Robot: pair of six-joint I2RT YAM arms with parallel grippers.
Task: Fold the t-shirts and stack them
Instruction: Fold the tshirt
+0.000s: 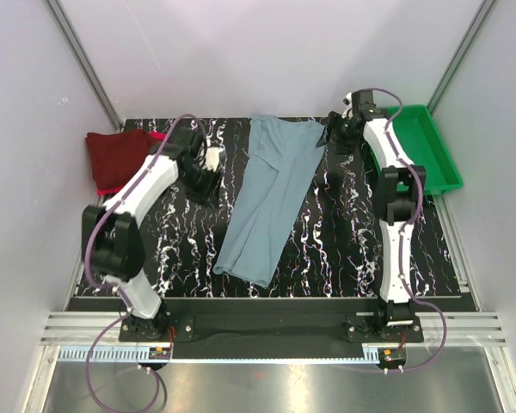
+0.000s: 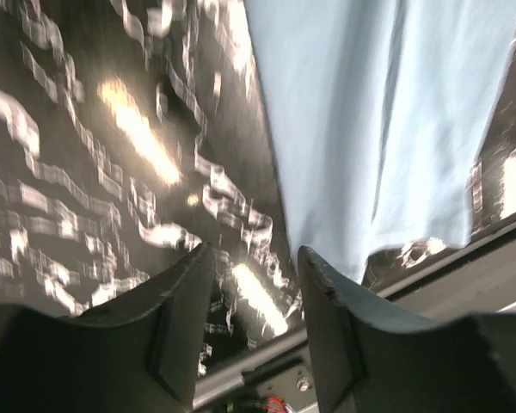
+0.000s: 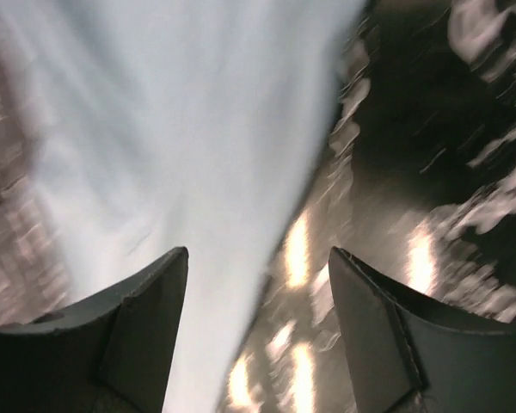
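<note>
Black marbled tabletop point(image 1: 344, 249), white walls around. The grey-blue t-shirt point(image 1: 271, 198) lies as a long strip between the left claw point(image 1: 205, 179) and the right claw point(image 1: 335, 138). Green tray point(image 1: 421, 142): right of the right claw. Maroon t-shirt point(image 1: 116, 155), lying on the red t-shirt point(image 1: 157, 135): left of the left claw. Both claws stand parted and empty.

A grey-blue t-shirt point(image 1: 271, 189), maroon t-shirt point(image 1: 116, 155), green tray point(image 1: 427, 142), black white-veined table point(image 1: 344, 232).
</note>
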